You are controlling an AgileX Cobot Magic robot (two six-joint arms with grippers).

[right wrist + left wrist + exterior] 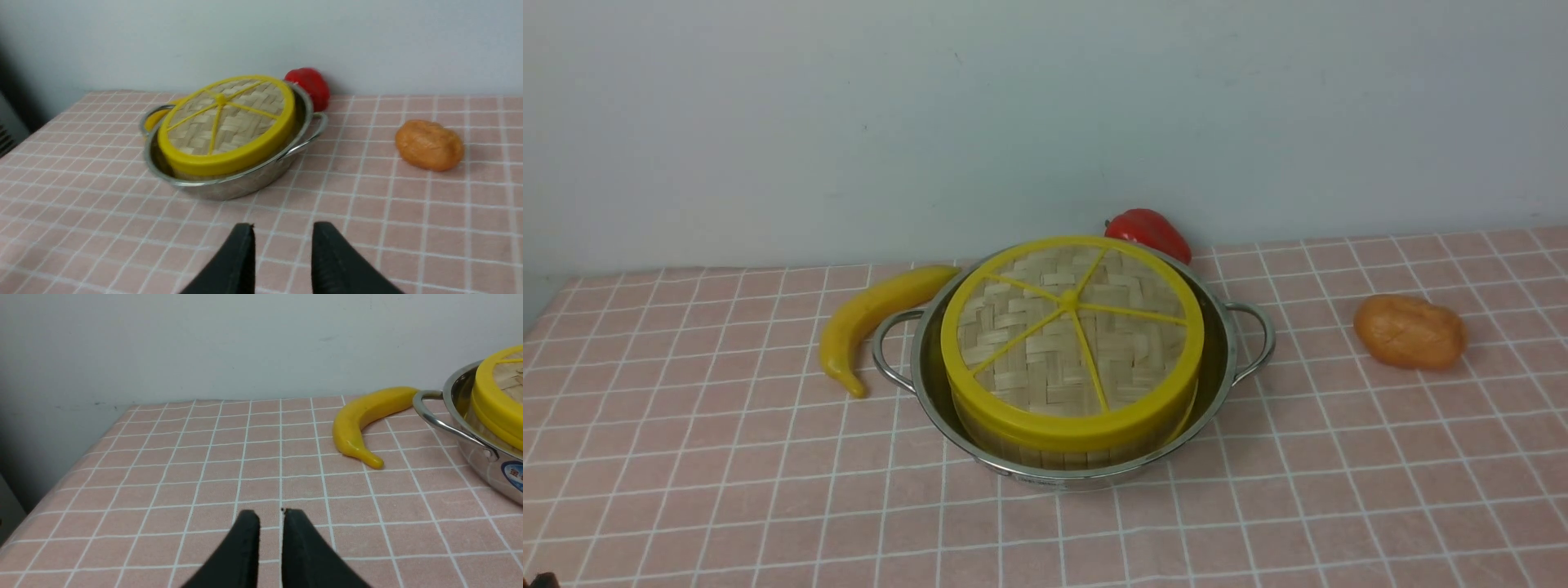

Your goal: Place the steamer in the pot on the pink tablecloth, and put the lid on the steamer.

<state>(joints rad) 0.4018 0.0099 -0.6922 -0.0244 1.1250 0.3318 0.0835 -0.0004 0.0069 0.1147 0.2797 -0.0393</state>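
Note:
The steel pot (1218,359) stands on the pink tablecloth (727,474) near the table's middle. Inside it sits the steamer (1086,455); only a strip of its bamboo wall shows. The woven lid (1070,327) with yellow rim and spokes lies on top and hides what the steamer holds. Neither gripper touches them. In the left wrist view, my left gripper (271,516) hovers over bare cloth, well short of the pot (482,457), fingers slightly apart and empty. My right gripper (284,228) is open and empty over the cloth, short of the pot (229,185) and lid (226,122).
A yellow banana (874,314) lies just left of the pot's left handle. A red pepper (1150,233) sits behind the pot by the wall. An orange lump like a potato (1409,331) lies to the right. The cloth's left edge drops off in the left wrist view.

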